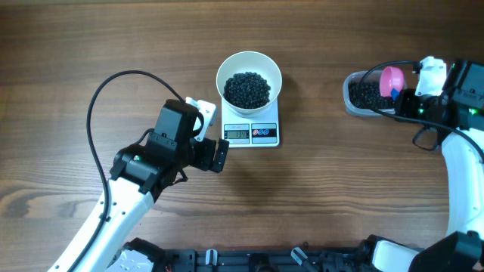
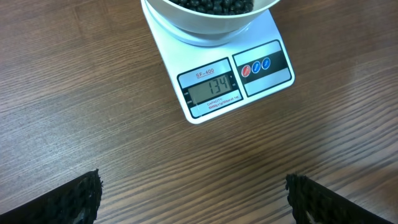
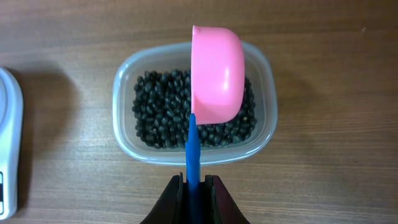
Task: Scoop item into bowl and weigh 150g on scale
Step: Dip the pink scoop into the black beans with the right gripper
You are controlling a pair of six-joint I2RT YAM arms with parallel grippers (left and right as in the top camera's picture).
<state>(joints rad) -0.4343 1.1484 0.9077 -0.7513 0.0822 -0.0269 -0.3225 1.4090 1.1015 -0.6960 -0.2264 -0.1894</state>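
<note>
Right gripper (image 3: 193, 184) clamped on blue handle (image 3: 192, 146) of small pink plastic scoop (image 3: 216, 74), over clear plastic tub (image 3: 123, 78) of tiny black beans (image 3: 155, 118); load possibly none. Round white bowl (image 1: 224, 74) on flat white scale (image 1: 266, 115) shows 134: take little. Left gripper (image 2: 193, 202) gaping, empty.

Ahead of left gripper (image 2: 193, 202): bare table (image 2: 74, 93), then the scale (image 2: 261, 81) lying across the way, with the bowl (image 2: 205, 22) on top of it.
Between left fingers (image 2: 74, 199): wide gap, only wood beneath.
Either side of left gripper: open tabletop.
Ahead of right gripper (image 3: 194, 186): the scoop (image 3: 216, 74), its blue handle clamped between the jaws, hangs over the tub (image 3: 121, 81).
Under the scoop: beans (image 3: 155, 112) fill the tub; its near wall is just ahead of the fingertips.
Left of right gripper: clear wood up to the scale's edge.
</note>
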